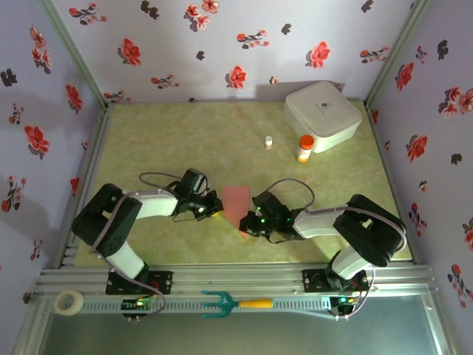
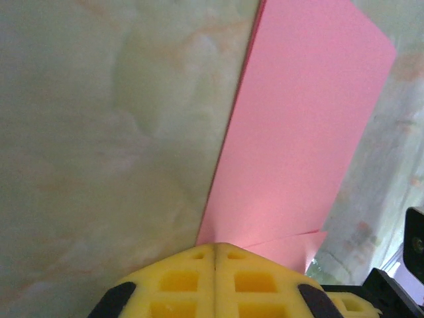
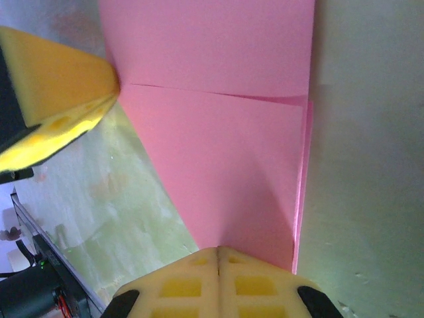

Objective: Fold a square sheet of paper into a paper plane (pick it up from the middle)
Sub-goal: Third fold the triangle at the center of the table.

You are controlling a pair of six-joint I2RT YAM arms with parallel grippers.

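Two white-and-black arms [image 1: 155, 203], looping dark cables [image 1: 151, 176], yellow waffle-patterned jaws

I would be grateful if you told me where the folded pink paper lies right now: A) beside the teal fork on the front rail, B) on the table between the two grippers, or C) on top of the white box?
B: the pink paper lies on the table, with the left gripper at its left edge and the right gripper at its near tip.

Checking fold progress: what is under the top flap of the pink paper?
The paper has another pink layer below the flap, showing as a thin strip along one edge, flat on the green table. Anything between the layers is covered.
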